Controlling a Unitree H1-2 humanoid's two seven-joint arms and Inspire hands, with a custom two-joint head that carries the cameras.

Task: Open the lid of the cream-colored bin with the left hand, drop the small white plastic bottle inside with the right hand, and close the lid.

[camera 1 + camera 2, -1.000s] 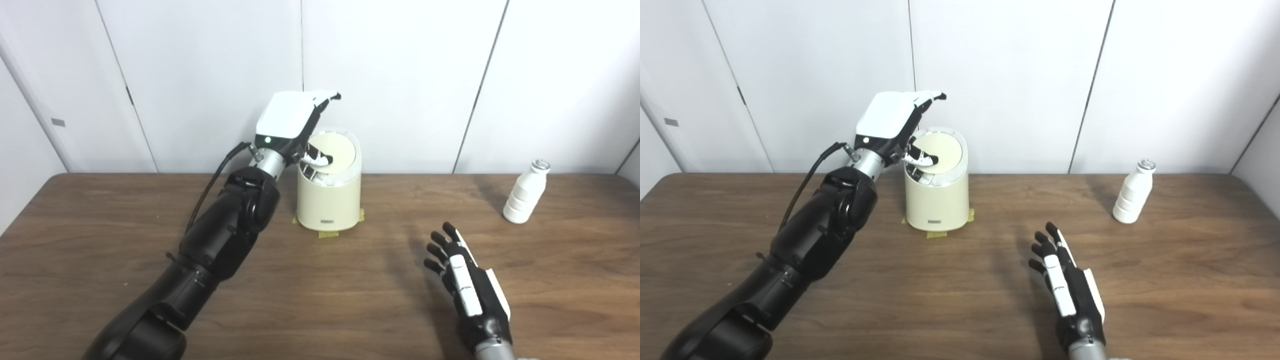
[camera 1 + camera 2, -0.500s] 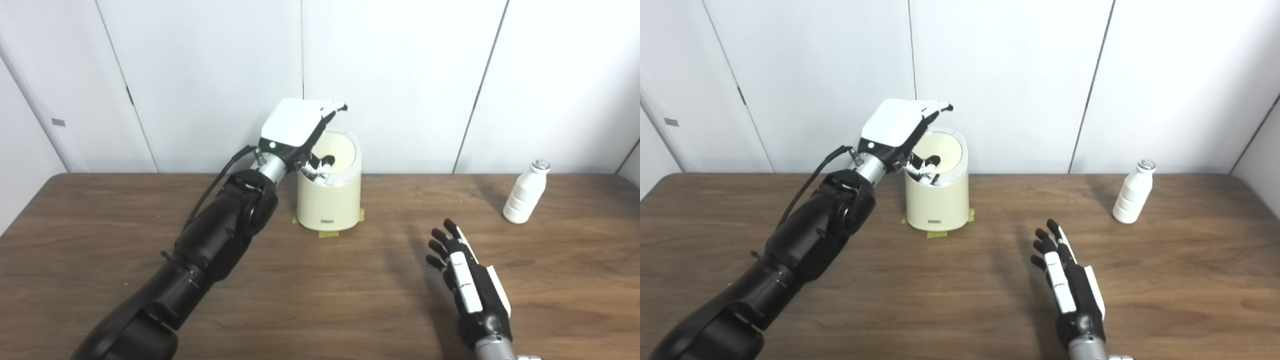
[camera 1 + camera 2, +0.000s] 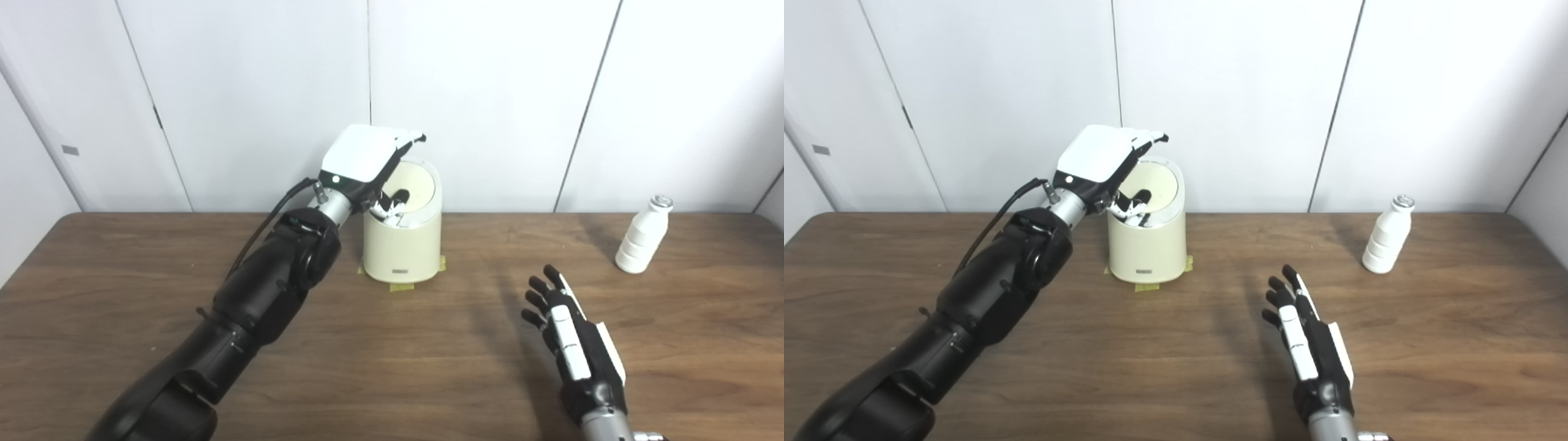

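The cream-colored bin point(image 3: 401, 248) stands at the back middle of the wooden table point(image 3: 392, 367). Its round lid point(image 3: 419, 184) lies flat and shut in the rim. My left hand point(image 3: 367, 162) is over the bin's left rim. Its thumb presses on the front of the lid and its fingers reach out over the top. It holds nothing. The small white plastic bottle point(image 3: 640, 245) stands upright at the far right. My right hand point(image 3: 572, 343) lies open and empty, low over the table at the front right, well short of the bottle.
Yellow tape point(image 3: 401, 285) holds the bin's base to the table. White wall panels point(image 3: 490, 92) stand right behind the bin and bottle. The left arm point(image 3: 263, 294) stretches across the table's left half.
My left hand has come down and in over the bin, and its thumb has bent at the lid's front, but the lid is still shut. My right hand has risen slightly.
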